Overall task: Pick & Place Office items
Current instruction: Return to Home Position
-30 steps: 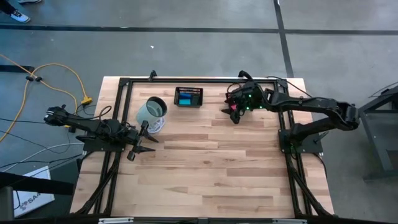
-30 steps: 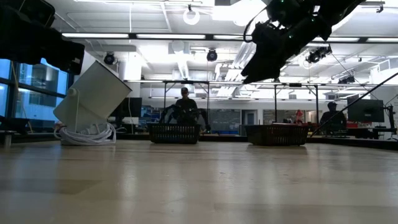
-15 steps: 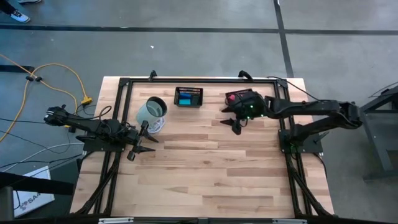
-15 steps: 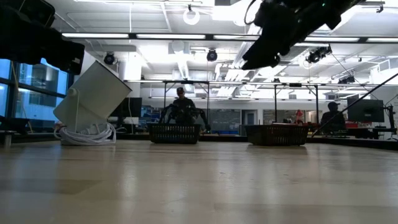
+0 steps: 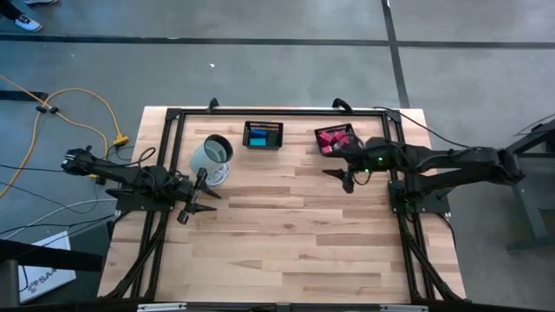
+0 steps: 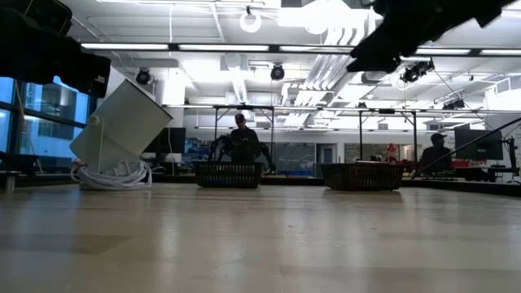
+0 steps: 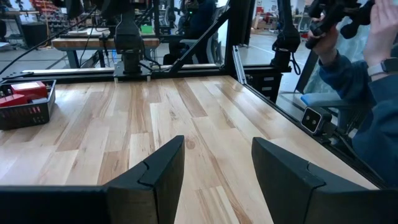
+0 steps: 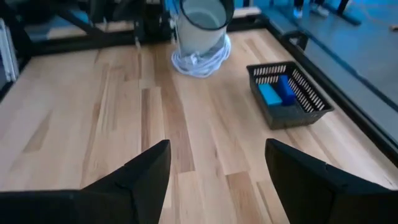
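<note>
The right gripper (image 5: pixel 341 178) hangs over the wooden table (image 5: pixel 286 243), right of the middle of the high view. It is just below the right black basket (image 5: pixel 334 139). In the right wrist view its two dark fingers (image 8: pixel 143 174) are spread wide apart. Nothing is between them and they touch nothing.

The pink and red pieces (image 5: pixel 329 139) lie inside the right black basket, near the top of the high view. The blue pieces (image 5: pixel 260 139) lie inside the left black basket (image 5: pixel 263 135), just left of it. The right wrist view shows the blue pieces (image 8: pixel 277 93) side by side in their basket.

A white tub (image 5: pixel 212 153) sits tilted on a coil of white cord (image 5: pixel 221 173), left of the baskets.

The left gripper (image 5: pixel 195 211) waits at the left side of the table, just below the white tub. Its fingers (image 7: pixel 158 174) are open too, with only bare wood between them.
</note>
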